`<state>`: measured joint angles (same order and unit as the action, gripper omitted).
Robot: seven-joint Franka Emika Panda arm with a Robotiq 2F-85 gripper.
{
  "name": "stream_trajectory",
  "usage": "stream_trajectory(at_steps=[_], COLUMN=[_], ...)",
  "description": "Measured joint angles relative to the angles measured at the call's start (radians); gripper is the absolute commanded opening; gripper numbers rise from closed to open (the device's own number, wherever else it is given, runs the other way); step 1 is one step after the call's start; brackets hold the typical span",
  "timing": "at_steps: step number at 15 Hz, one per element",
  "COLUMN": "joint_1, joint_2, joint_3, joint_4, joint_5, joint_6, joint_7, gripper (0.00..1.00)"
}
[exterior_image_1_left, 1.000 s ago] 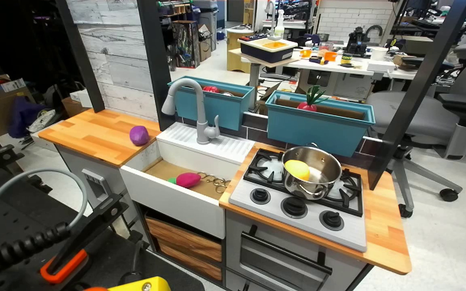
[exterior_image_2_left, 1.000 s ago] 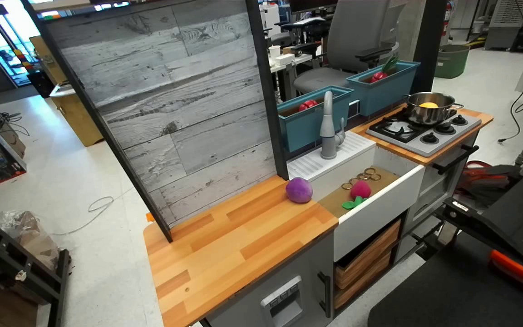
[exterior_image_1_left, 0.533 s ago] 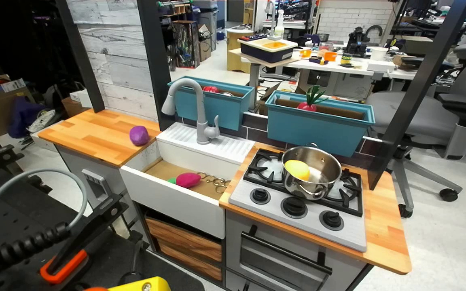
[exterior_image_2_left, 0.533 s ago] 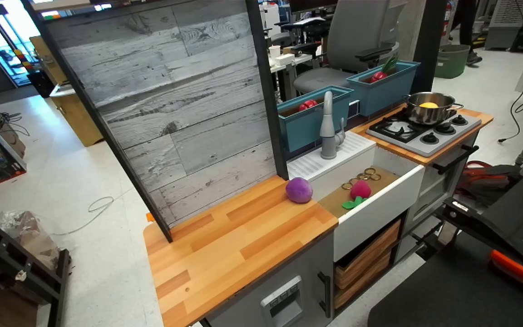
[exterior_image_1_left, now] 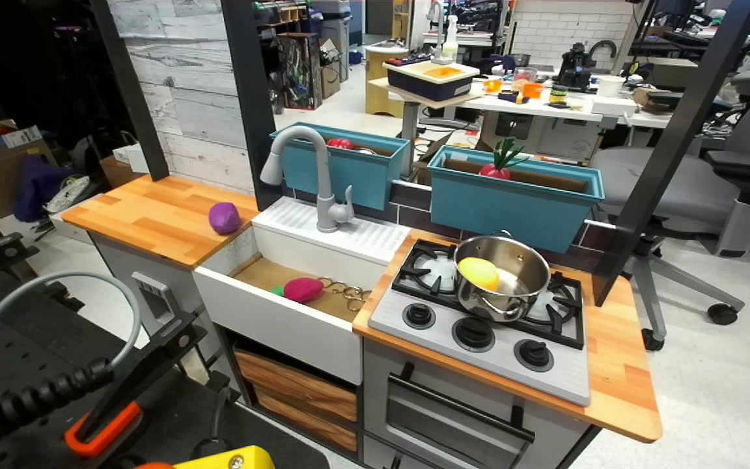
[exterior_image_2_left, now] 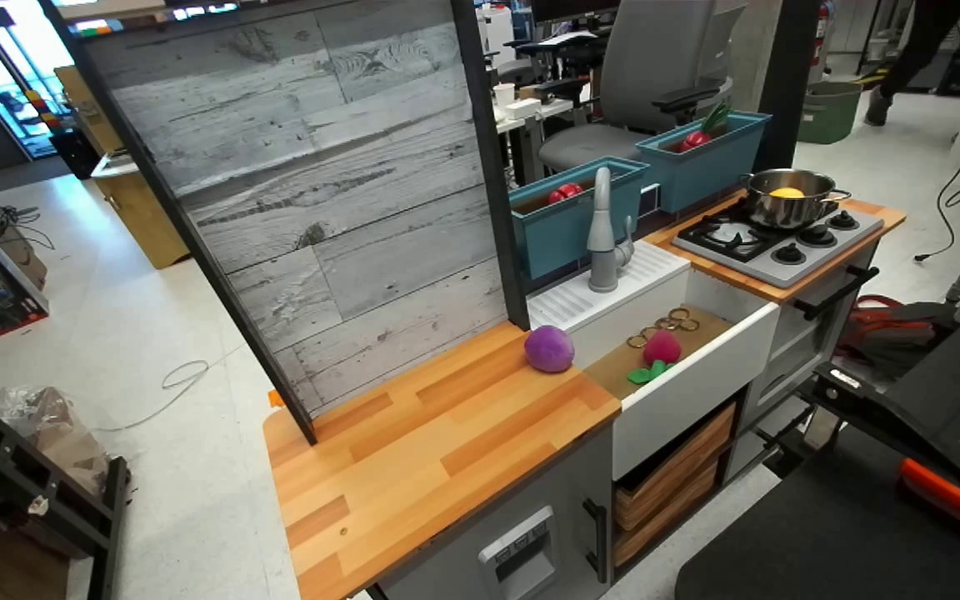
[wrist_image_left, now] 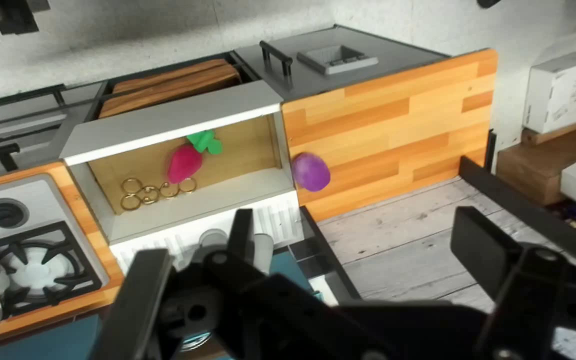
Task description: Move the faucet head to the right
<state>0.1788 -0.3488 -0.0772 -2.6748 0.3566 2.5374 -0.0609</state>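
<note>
Faucet head [exterior_image_1_left: 321, 163] unmoved, person [exterior_image_2_left: 923, 46] farther right

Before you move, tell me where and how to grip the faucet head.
Probably grip the faucet head by its downturned tip, pinching across it from the sink side: the arch leaves that slim end hanging free, while the blue box stands behind the faucet.

Past the far edge of the orange wood-topped counter [exterior_image_2_left: 413, 454], a grey, black-armed office chair [exterior_image_1_left: 707, 189] stands on a pale floor [exterior_image_1_left: 707, 384]; farther off are a white brick-patterned wall [exterior_image_1_left: 557, 29] and bright glass windows [exterior_image_2_left: 42, 62].
</note>
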Motion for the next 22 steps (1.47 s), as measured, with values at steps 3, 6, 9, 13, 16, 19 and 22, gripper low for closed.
stream_trajectory(at_steps=[3, 6, 9, 13, 16, 19, 22], joint_1=[0.000, -0.001, -0.013, -0.023, -0.028, -0.023, -0.011], joint_2=[0.152, 0.308, 0.450, 0.625, 0.741, 0.831, 0.902], joint_3=[0.006, 0.021, 0.051, 0.053, 0.031, 0.003, -0.018], joint_4=[0.059, 0.138, 0.221, 0.320, 0.385, 0.445, 0.499], joint_5=[0.002, 0.009, 0.009, -0.058, -0.144, -0.175, -0.176], joint_6=[0.147, 0.272, 0.370, 0.480, 0.545, 0.560, 0.560], joint_7=[0.033, 0.051, 0.067, 0.111, 0.177, 0.209, 0.224], gripper=[1.00, 1.00, 1.00, 1.00, 1.00, 1.00, 1.00])
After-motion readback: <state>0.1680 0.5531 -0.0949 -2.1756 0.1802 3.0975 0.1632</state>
